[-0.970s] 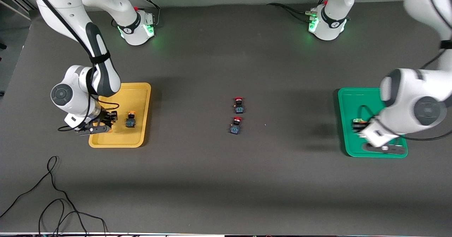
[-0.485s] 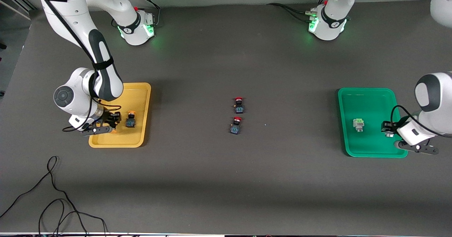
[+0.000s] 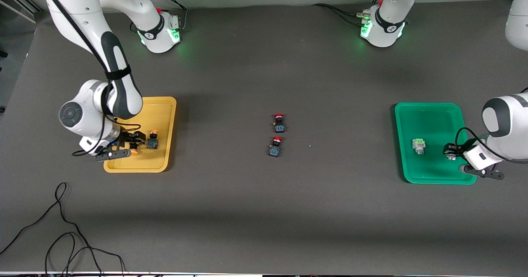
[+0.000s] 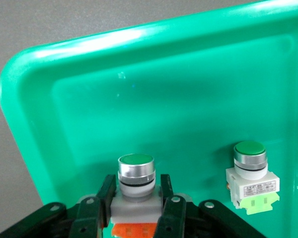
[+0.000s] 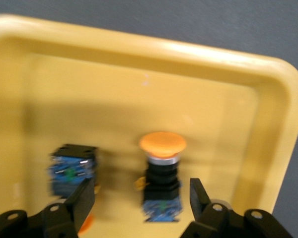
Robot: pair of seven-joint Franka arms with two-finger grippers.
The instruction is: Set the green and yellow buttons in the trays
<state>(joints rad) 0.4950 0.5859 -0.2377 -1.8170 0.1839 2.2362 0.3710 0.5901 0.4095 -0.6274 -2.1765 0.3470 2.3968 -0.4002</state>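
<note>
My left gripper is low over the green tray and is shut on a grey-bodied, green-capped button with an orange base. A second green-capped button stands in that tray beside it. My right gripper is open, low in the yellow tray. An orange-capped yellow button stands between its fingers, clear of both. The other yellow button lies in the same tray, just outside one finger.
Two red-capped black-blue buttons sit mid-table, one nearer the front camera than the other. A loose black cable lies near the front edge at the right arm's end.
My right gripper opened and let go of the yellow button in the yellow tray. The left arm swung off toward its end of the green tray, still gripping its button.
</note>
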